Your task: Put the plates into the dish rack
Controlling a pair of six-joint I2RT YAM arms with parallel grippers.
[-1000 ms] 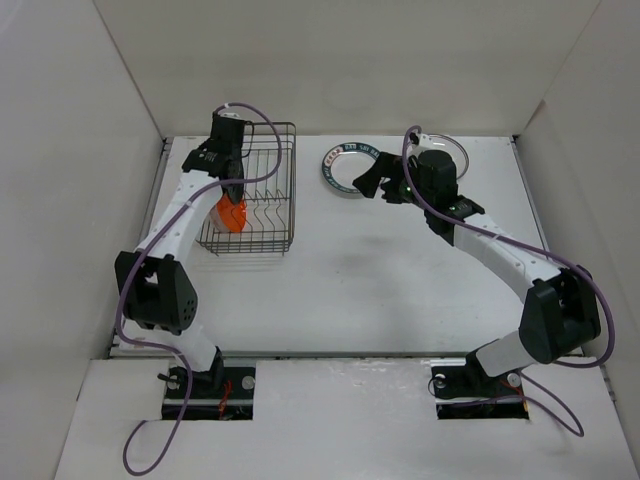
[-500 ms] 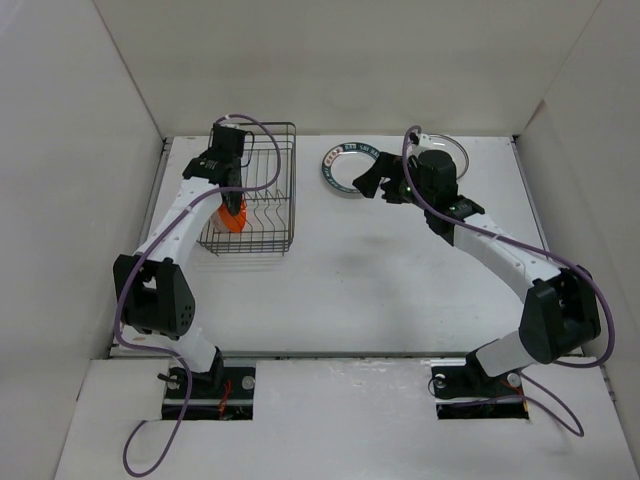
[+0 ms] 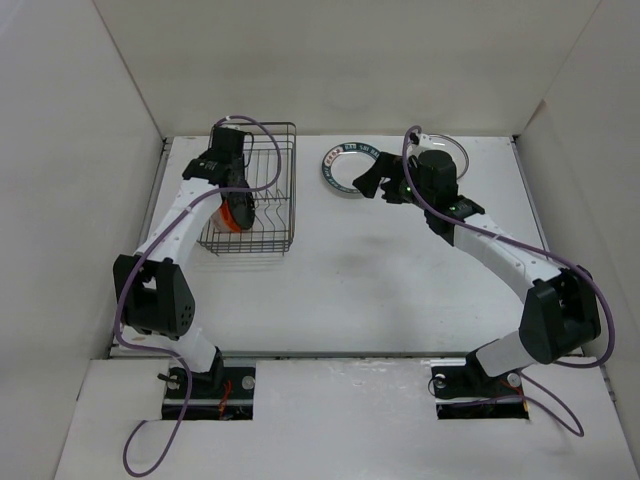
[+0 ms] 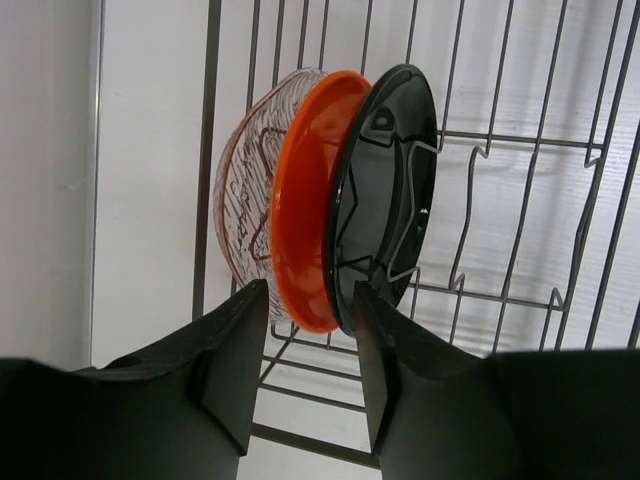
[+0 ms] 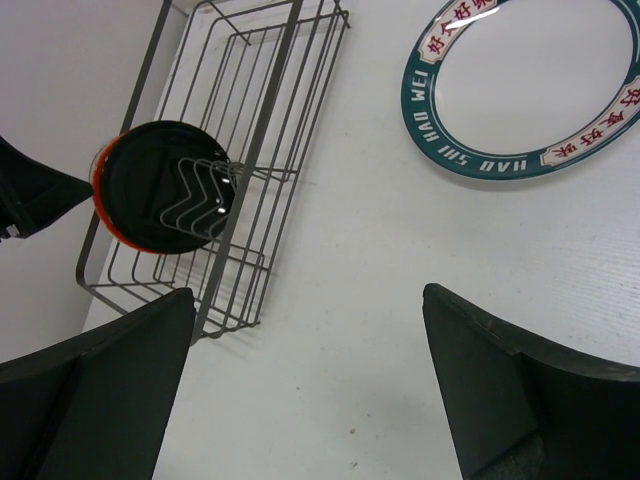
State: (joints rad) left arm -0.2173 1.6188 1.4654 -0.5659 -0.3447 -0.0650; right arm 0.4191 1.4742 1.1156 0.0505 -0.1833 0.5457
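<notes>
L gripper point(image 4: 308, 300) is above the dark wire rectangular dish rack point(image 3: 272, 200), far-left of the white table point(image 3: 340, 290). Its black fingers point(image 4: 235, 350) are parted, w/ the rim of the glossy orange round plate point(image 4: 305, 200) sitting in the gap betw. them. Can't tell if either pad touches a rim. Three plates stand on edge in the rack, packed close. In the wrist view they run L to R: a pale round plate w/ red line marks point(image 4: 245, 215), the orange one in the middle, then a glossy black round plate point(image 4: 385, 190) w/ the wire prongs mirrored on its face. Over to the R gripper point(image 5: 308, 295): fingers spread wide, nothing betw. them but bare table. It hangs just beside the white round plate w/ dark blue-green lettered rim point(image 5: 452, 152), which lies flat on the table, right of the rack and apart from it. A clear plastic round plate point(image 3: 460, 148) lies flat near the far edge, partly hidden behind the R arm.
</notes>
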